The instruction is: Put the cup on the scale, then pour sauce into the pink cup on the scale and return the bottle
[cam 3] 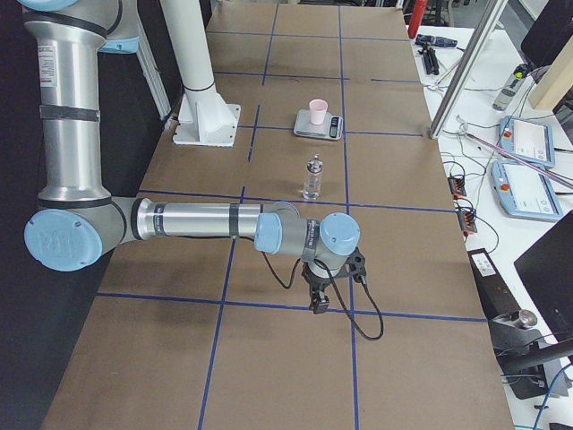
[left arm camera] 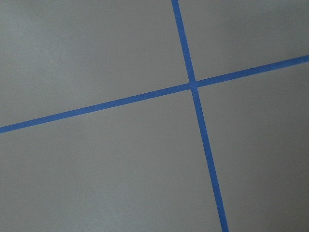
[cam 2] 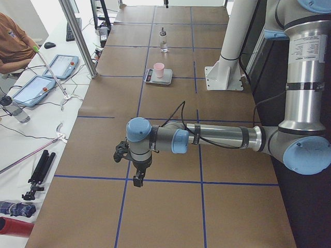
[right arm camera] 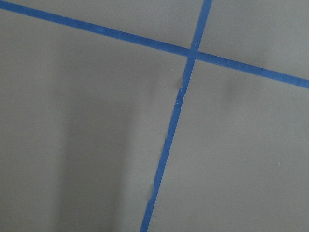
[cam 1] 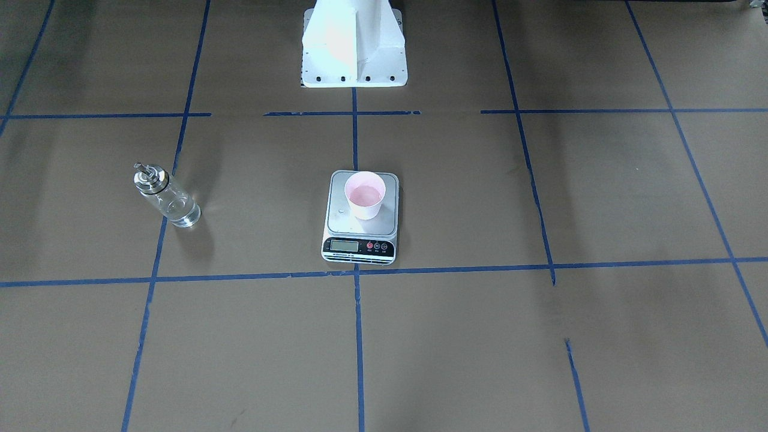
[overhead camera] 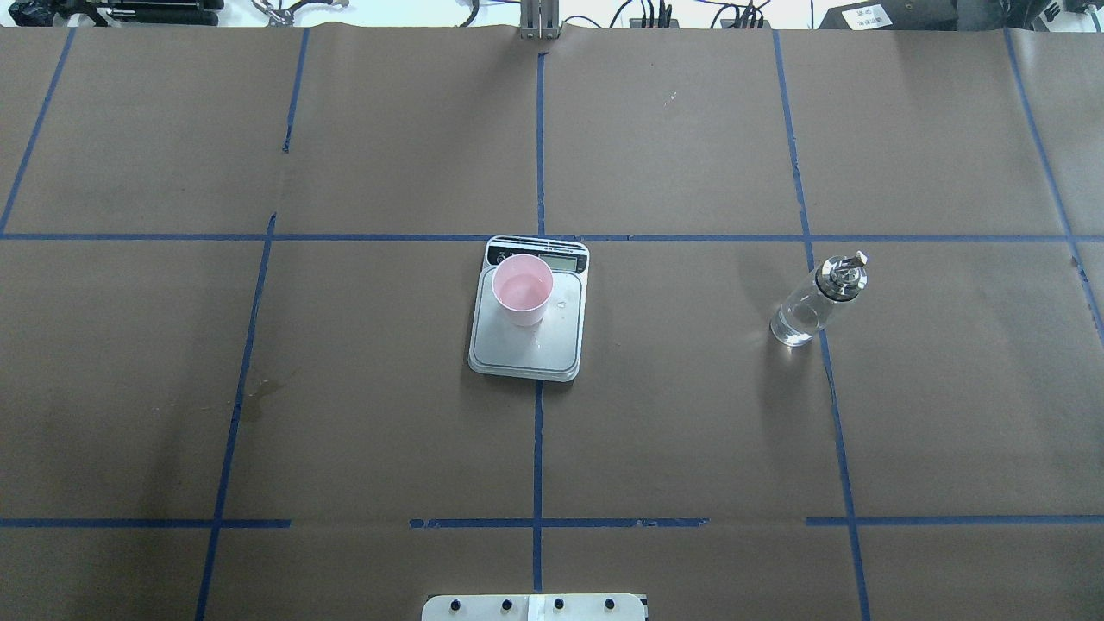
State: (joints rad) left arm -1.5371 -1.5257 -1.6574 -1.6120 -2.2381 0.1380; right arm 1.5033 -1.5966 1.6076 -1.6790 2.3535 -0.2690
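The pale pink cup (cam 1: 365,194) stands upright on the silver platform of the scale (cam 1: 339,225) at the table's middle; both also show in the overhead view, the cup (overhead camera: 522,289) on the scale (overhead camera: 526,349). The clear glass bottle (overhead camera: 815,300) with its metal spout stands upright on the table, apart from the scale; the front view shows it too (cam 1: 165,195). Clear sauce fills its lower part. My left gripper (cam 2: 138,179) hangs over the table's left end. My right gripper (cam 3: 320,305) hangs over the right end. Both show only in side views; I cannot tell if they are open or shut.
Brown paper with blue tape lines covers the table (overhead camera: 690,414). The white robot base (cam 1: 354,45) stands behind the scale. A seated person (cam 2: 13,44), tablets (cam 2: 35,89) and tools lie on the side bench beyond the table's far edge.
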